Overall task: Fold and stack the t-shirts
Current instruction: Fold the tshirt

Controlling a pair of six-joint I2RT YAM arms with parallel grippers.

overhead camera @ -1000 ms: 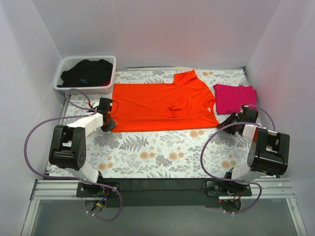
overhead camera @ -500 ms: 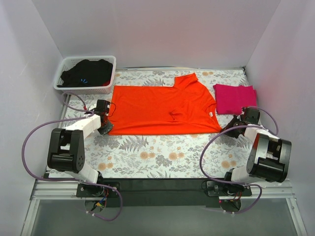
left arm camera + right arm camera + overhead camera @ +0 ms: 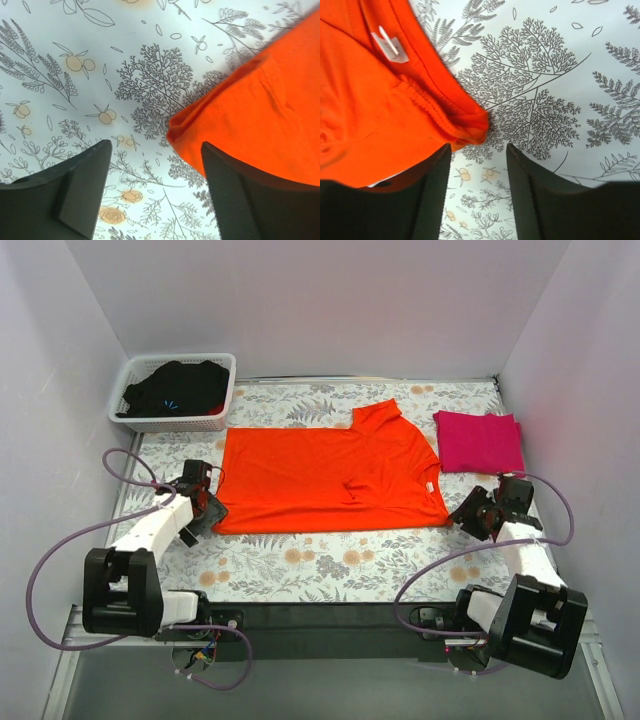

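**Both end effectors open, nothing held; orange shirt flat on the surface**

- Orange t-shirt (image 3: 330, 480): lies flat mid-surface as a wide rectangle. One sleeve sticks out at its far edge and a small wrinkle sits right of centre. A white tag (image 3: 390, 45) shows near the right edge.
- Pink t-shirt (image 3: 480, 440): folded into a compact block at the far right, just beside the orange one. Cannot tell whether they touch.
- Left end effector (image 3: 208, 512): at the orange shirt's near-left corner, jaws wide apart. In the wrist view the corner lies ahead of the gap, with bare floral print between the fingers (image 3: 80, 185). The right-hand finger overlaps orange cloth in that view; contact cannot be told. No grip.
- Right end effector (image 3: 478, 515): at the near-right corner, jaws parted less than the left's. The bunched hem corner sits just ahead of the gap, not pinched. No grip.
- Surface (image 3: 330, 560): floral print.
- White basket (image 3: 178, 424): far-left corner, right beside the orange shirt, with a black garment (image 3: 180, 385) inside.
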